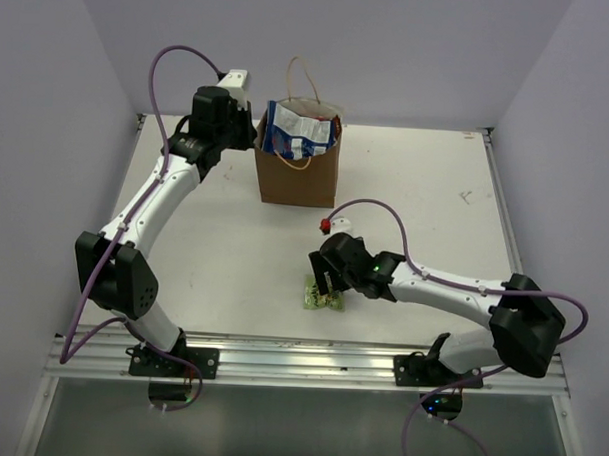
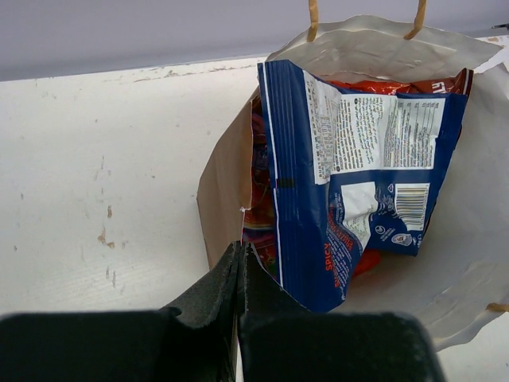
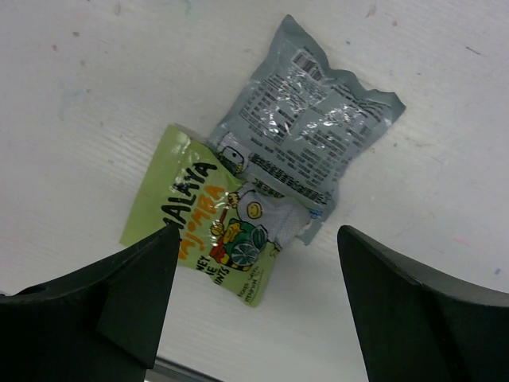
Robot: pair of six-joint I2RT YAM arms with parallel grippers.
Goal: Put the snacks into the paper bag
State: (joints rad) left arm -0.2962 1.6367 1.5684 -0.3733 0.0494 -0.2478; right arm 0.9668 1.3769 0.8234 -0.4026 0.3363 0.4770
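1. Top external view: the paper bag (image 1: pixel 296 178) stands upright on the white tabletop (image 1: pixel 426 192), mouth up, with its cord handles (image 1: pixel 306 76) rising above the rim. A blue-white packet (image 1: pixel 300 131) sticks out of the bag's mouth. The left pincer (image 1: pixel 250 126) sits at the bag's upper left rim. The right pincer (image 1: pixel 325 287) hangs low over the tabletop on the near side of the bag, well apart from it. A yellow-green packet (image 1: pixel 320 301) shows just beneath it
2. Left wrist view: the left pincer's 2 black fingers (image 2: pixel 211 290) are pressed together with no gap. The bag's brown rim runs down right into their tips, so the paper looks pinched there. Inside the bag the blue-white packet leans upright with its printed back to the camera, and a red-orange packet (image 2: pixel 374 84) shows behind its top edge. A further colourful packet edge shows against the bag's left wall, too hidden to name
3. Right wrist view: the right pincer's 2 fingers stand wide apart with nothing between the pads. Beyond their tips the yellow-green packet lies flat on the tabletop. A silver-grey packet (image 3: pixel 306 135) touches it and overlaps 1 of its corners. Neither packet touches a finger
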